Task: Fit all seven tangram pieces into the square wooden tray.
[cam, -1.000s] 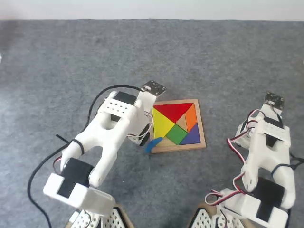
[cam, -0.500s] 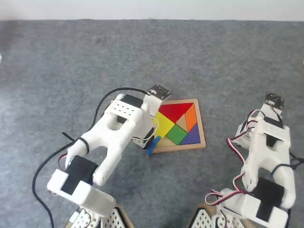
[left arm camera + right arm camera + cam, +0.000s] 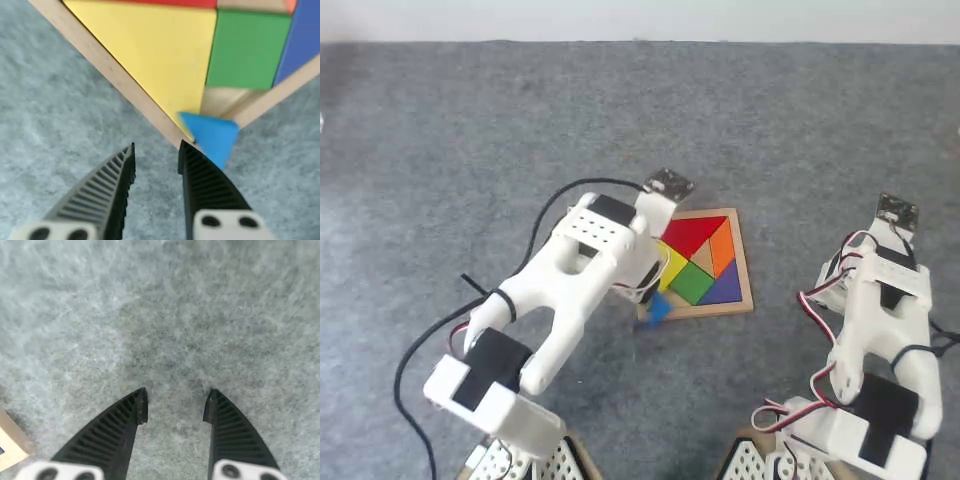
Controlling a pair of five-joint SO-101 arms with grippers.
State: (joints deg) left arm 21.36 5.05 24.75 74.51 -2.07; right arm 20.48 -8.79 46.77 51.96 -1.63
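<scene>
The square wooden tray (image 3: 746, 276) lies mid-table and holds red, yellow, orange, green and dark blue pieces. In the left wrist view the yellow triangle (image 3: 160, 55) and the green square (image 3: 247, 50) sit in the tray, with a bare wooden gap (image 3: 225, 100) below the square. A small light-blue triangle (image 3: 212, 137) rests tilted on the tray's near corner rim (image 3: 115, 75), partly over that gap, and it also shows at the tray's near left corner (image 3: 658, 311). My left gripper (image 3: 157, 149) is open just beside it, one fingertip (image 3: 184, 148) touching its edge. My right gripper (image 3: 175, 407) is open over bare carpet.
Grey carpet covers the table all around the tray. The right arm (image 3: 880, 290) stands folded back at the right, apart from the tray. A corner of the tray (image 3: 7, 447) shows at the edge of the right wrist view.
The left arm has swung to the right along the tray's near edge. The light-blue triangle has shifted right with it, toward the tray's corner. The right arm has not moved.
</scene>
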